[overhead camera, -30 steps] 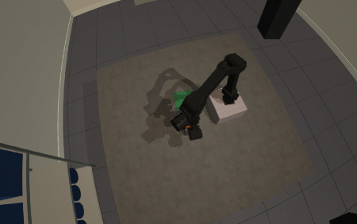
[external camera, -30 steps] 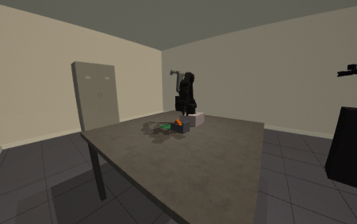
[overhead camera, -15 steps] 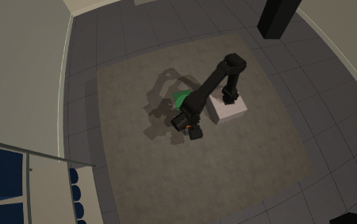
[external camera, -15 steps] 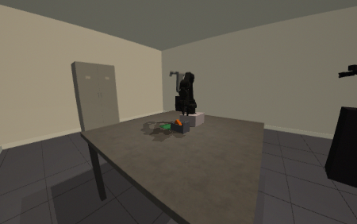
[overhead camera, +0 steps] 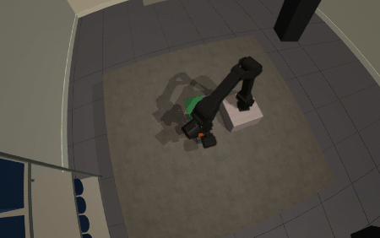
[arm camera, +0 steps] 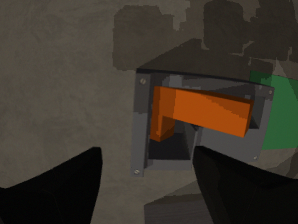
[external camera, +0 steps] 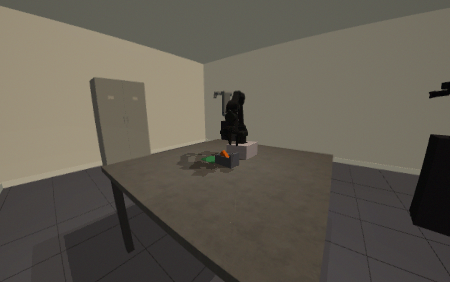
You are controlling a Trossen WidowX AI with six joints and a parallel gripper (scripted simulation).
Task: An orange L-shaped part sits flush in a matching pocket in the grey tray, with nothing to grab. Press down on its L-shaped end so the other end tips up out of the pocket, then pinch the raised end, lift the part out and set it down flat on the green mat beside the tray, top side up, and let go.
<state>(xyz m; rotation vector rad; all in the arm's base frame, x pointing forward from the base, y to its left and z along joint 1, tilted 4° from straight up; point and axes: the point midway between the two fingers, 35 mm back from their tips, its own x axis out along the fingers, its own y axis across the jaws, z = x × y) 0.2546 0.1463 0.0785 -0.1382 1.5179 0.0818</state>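
The grey tray [arm camera: 141,99] [overhead camera: 209,142] [external camera: 228,162] lies on the table. The orange L-shaped part [arm camera: 200,111] [overhead camera: 201,135] [external camera: 225,154] sits in its pocket, tipped, with one end sticking up above the rim in the exterior view. In the wrist view its long arm runs to the right and its short leg points toward me at the left. The green mat [arm camera: 282,112] [overhead camera: 192,102] [external camera: 208,159] lies just beyond the tray's right side. My gripper [arm camera: 148,155] [overhead camera: 198,133] hangs above the tray's near edge, open and empty, with a finger on each side of the short leg.
The arm's white base block [overhead camera: 244,117] [external camera: 248,149] stands right behind the tray. The table edge [external camera: 150,207] runs well in front. A tall cabinet [external camera: 121,120] stands by the far wall, and a black box [external camera: 432,185] is on the floor at the right.
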